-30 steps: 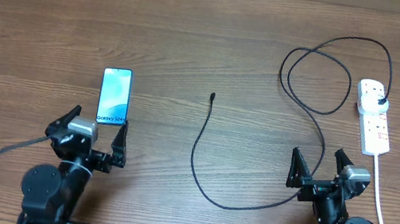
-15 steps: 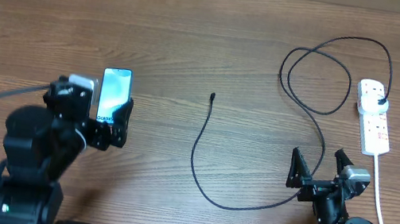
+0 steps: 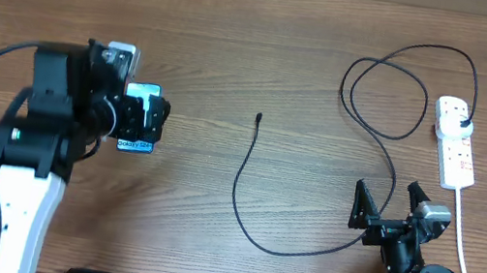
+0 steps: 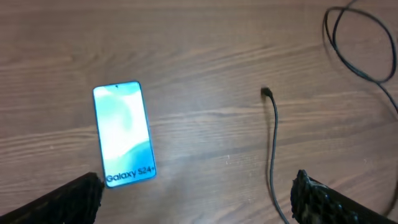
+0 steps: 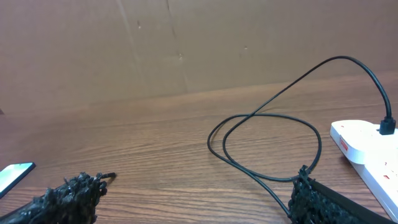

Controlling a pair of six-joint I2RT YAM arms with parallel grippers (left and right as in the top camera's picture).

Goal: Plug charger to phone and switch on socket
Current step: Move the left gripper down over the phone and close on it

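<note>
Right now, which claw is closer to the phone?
Left. The left claw is right above the phone; the right claw is far across the table, near the socket.

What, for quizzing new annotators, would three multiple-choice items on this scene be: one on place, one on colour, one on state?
1. Where does the charger's connector tip lie? A on the bare table between phone and socket B inside a claw C plugged in
2. The phone's screen is: A red B light blue C green
3. The left claw is: A shut on the phone B shut on the charger C open, empty
A, the tip touches neither; B, it glows that colour; C, its fingers stand wide apart.
</note>
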